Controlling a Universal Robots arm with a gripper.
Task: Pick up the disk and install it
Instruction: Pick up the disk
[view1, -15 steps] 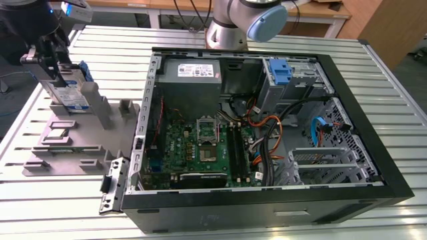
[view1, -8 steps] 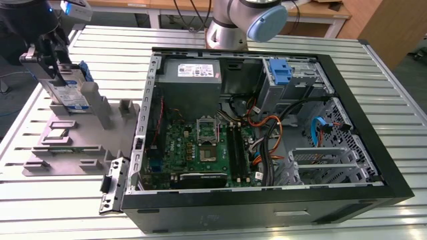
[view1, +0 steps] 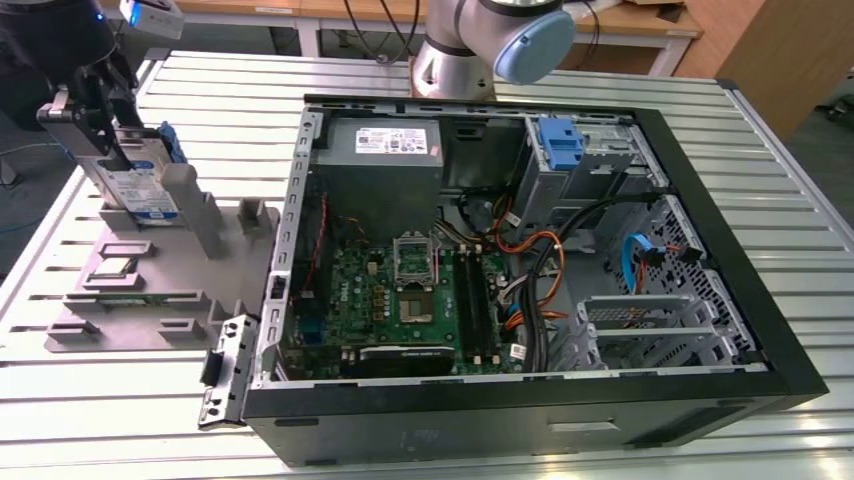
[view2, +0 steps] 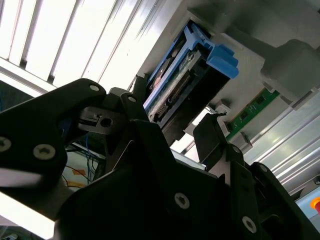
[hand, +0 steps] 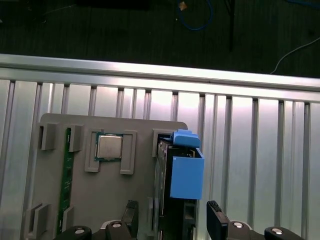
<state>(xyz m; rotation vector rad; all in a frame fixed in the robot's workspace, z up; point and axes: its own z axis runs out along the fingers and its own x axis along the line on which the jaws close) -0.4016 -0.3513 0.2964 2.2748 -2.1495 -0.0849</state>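
gripper (hand: 172, 206) jaws spread wide, straddling the disk (hand: 186, 172), which stands on edge in the grey fixture (hand: 100, 200), outside the pc case (view1: 534, 420). pads look clear of it, tho hard to tell. risk imo: an off-centre close tilts the drive & jams it in its slot.

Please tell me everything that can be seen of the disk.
The disk is a flat silver metal drive with a white-and-blue label and blue plastic rails. It stands upright on edge in the grey holder, at the exterior view's left, outside the computer case. The open gripper straddles its top, one finger on each side.
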